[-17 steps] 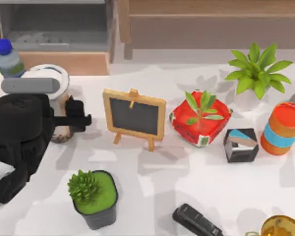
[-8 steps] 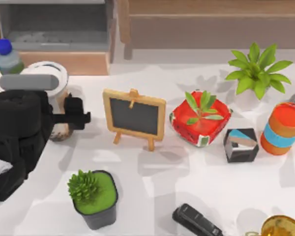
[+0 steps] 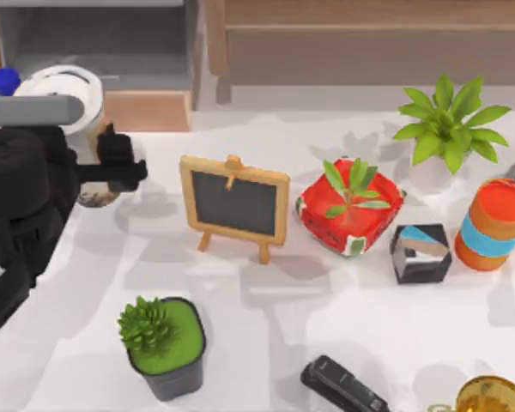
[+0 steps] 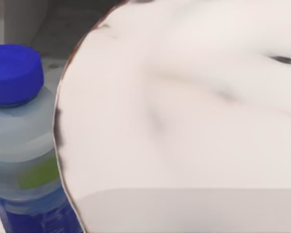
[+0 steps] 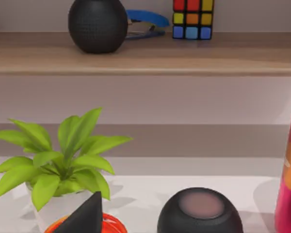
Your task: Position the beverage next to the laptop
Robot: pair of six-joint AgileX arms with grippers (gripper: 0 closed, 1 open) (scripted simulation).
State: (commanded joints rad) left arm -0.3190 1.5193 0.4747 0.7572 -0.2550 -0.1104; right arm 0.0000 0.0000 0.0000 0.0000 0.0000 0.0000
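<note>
Left hand (image 3: pixel 112 167): at the tabletop's (image 3: pixel 266 335) far left, clamped around the beverage, one black finger showing on the cup's right side.
Beverage (image 3: pixel 69 90): one cup, white lid up, its tan speckled base (image 3: pixel 94 197) showing under the hand; the left wrist view has its pale wall (image 4: pixel 184 121) close up.
Water bottle (image 4: pixel 19 136): one, blue-capped, just beside the beverage, on the far-left side of the hand.
Chalkboard easel (image 3: pixel 234 206): one, to the hand's right, nearest thing in that direction.
Plants: three; dark-potted succulent (image 3: pixel 161 343) nearer than the hand, red-potted plant (image 3: pixel 350 206), white-potted leafy plant (image 3: pixel 446 129).
Farther right: one patterned cube (image 3: pixel 421 253), one orange cylinder (image 3: pixel 493 225).
Right hand: cannot tell its grip; its wrist view faces a black speaker (image 5: pixel 200 211).
</note>
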